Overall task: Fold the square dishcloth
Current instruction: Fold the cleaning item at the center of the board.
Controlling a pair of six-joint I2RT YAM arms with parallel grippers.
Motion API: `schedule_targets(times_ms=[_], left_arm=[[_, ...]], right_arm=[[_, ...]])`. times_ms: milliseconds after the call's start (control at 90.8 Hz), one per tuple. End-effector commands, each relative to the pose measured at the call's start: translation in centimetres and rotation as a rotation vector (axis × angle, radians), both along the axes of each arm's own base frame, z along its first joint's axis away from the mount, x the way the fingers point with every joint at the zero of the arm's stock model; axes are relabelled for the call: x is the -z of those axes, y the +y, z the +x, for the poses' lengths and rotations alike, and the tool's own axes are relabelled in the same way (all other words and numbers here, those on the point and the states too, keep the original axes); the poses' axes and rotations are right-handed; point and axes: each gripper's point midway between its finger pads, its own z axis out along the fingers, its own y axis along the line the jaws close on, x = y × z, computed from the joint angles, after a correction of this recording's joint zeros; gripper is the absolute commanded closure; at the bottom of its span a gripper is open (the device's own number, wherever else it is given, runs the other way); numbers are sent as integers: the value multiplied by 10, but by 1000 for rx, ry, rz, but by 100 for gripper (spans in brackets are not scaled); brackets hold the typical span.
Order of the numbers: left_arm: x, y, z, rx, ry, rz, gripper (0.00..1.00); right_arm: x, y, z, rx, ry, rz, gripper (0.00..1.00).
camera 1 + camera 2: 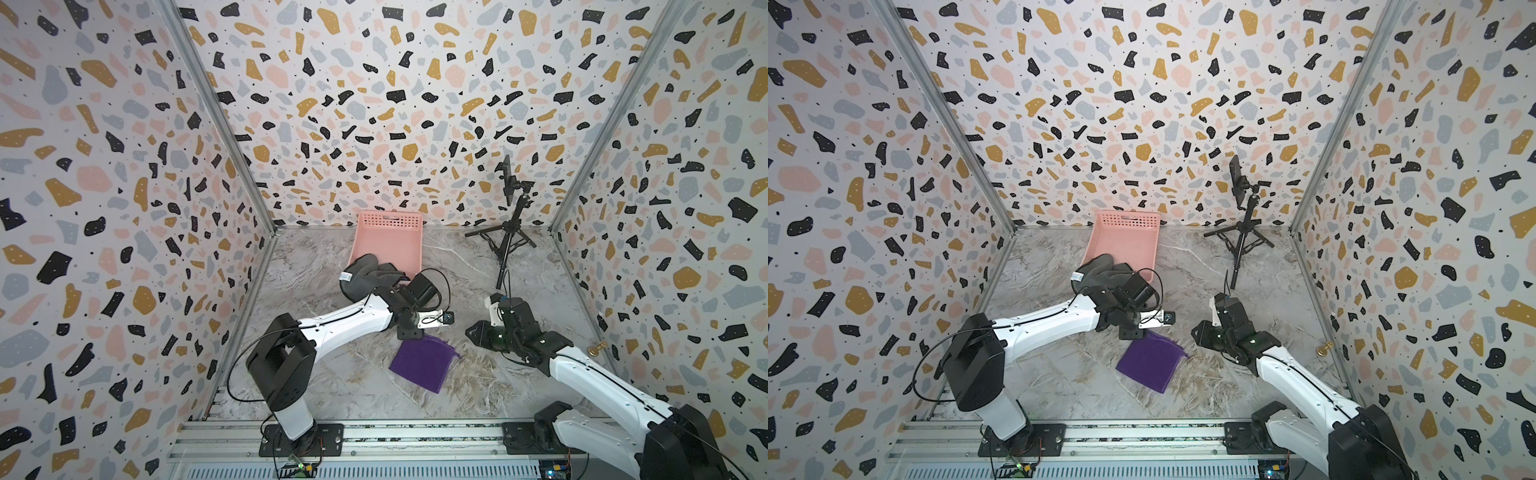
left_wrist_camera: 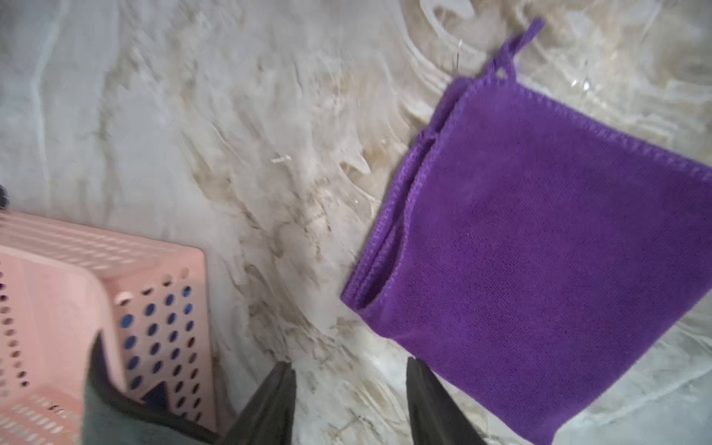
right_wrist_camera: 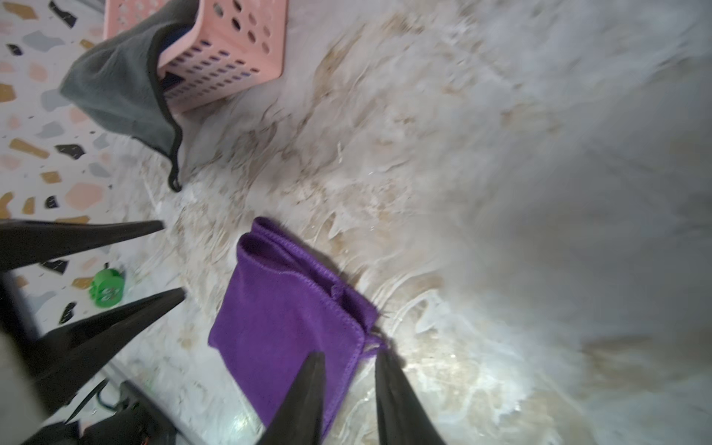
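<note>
The purple dishcloth [image 1: 423, 365] [image 1: 1149, 360] lies folded into a small square on the marble table, its hanging loop at one corner. My left gripper [image 2: 350, 364] hovers open just off the cloth's [image 2: 539, 250] edge, with only bare table between its fingers. In a top view it [image 1: 409, 332] sits right behind the cloth. My right gripper [image 3: 350, 356] is open above the cloth's [image 3: 285, 316] loop corner, one finger over the fabric and one over the table, holding nothing. In a top view it [image 1: 473, 334] stands to the cloth's right.
A pink basket [image 1: 390, 241] stands at the back, with a grey cloth [image 1: 365, 274] draped over its front rim. A black tripod [image 1: 509, 237] with a phone is at the back right. A small brass object [image 1: 596, 348] lies by the right wall.
</note>
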Motion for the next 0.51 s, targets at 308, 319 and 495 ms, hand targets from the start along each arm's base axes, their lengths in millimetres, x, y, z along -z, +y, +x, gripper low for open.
schedule_targets(times_ms=[308, 319, 495], left_arm=[[46, -15, 37, -235, 67, -70, 72], [46, -15, 37, -234, 70, -71, 72], [53, -10, 24, -214, 117, -62, 72]], right_arm=[[15, 56, -7, -45, 111, 295, 90], [16, 56, -7, -43, 114, 294, 91], [42, 60, 3, -13, 154, 269, 93]])
